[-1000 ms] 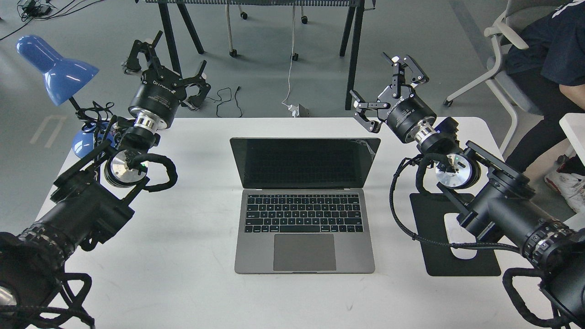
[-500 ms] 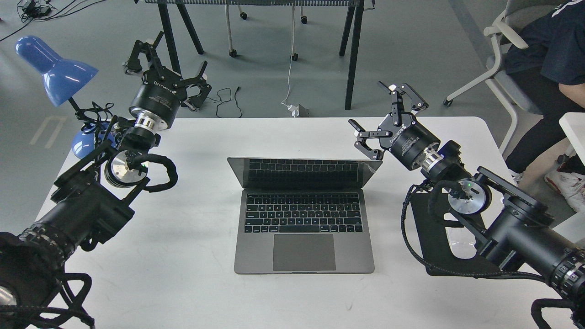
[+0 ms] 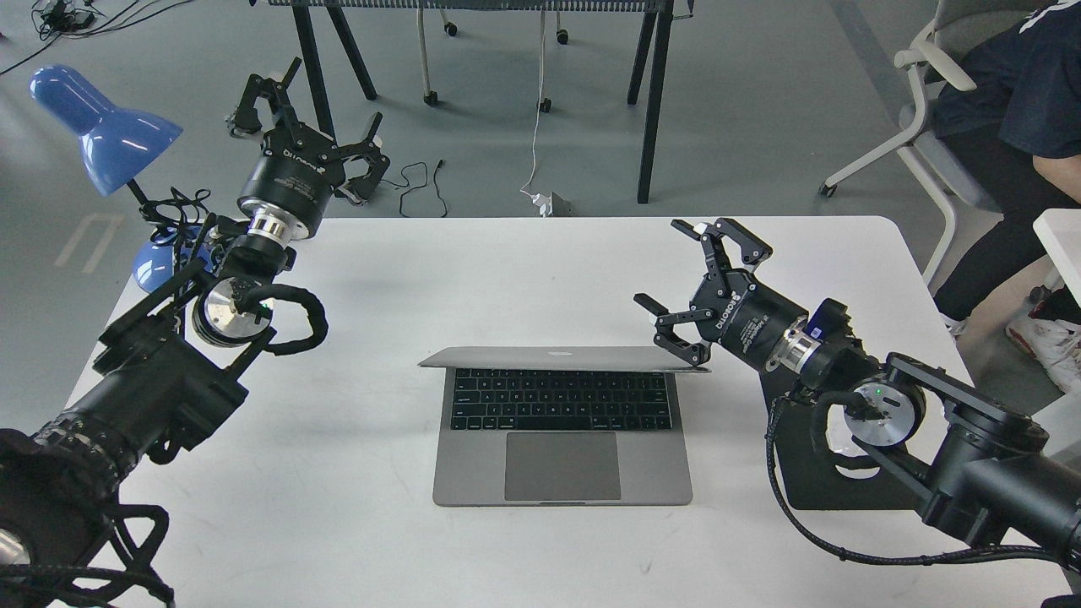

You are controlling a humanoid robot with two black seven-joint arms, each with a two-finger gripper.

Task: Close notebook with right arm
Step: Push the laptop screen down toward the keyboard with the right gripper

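The notebook (image 3: 562,456) is a space-grey laptop in the middle of the white table (image 3: 380,523). Its lid (image 3: 557,358) is tipped partly forward, with its back and small logo facing up and the keyboard still showing under it. My right gripper (image 3: 676,283) is open and empty at the lid's upper right corner. Its lower finger (image 3: 680,349) rests on or just above that corner. My left gripper (image 3: 308,114) is open and empty, held high over the table's far left edge, well away from the notebook.
A black mouse pad (image 3: 811,481) lies right of the notebook, with a white mouse (image 3: 844,452) mostly hidden by my right arm. A blue desk lamp (image 3: 101,127) stands at the far left. A seated person (image 3: 1013,101) is beyond the table's right side.
My right gripper has moved down and toward me, pushing the lid from wide open to partly closed, still steeply raised over the keyboard. The left arm has not moved.
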